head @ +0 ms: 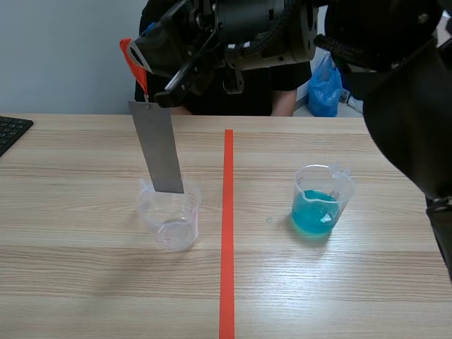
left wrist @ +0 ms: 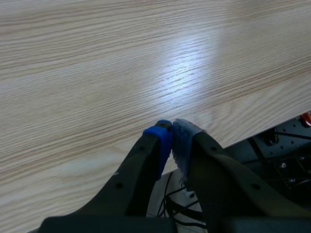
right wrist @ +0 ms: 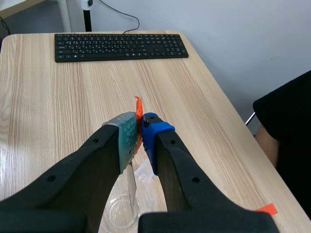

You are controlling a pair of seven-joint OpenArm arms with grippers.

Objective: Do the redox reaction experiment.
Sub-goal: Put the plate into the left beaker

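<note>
Right pincer (right wrist: 141,127) clamps a thin orange tab (head: 134,63); from it a flat, matte grey metal strip (head: 159,148) hangs nearly upright, lower end at the mouth of a clear empty plastic beaker (head: 171,219). Across the red tape line (head: 227,233), a second beaker (head: 321,201) holds blue liquid. My left pincer (left wrist: 171,131) is clenched on nothing above the wood-grain tabletop (left wrist: 97,73).
</note>
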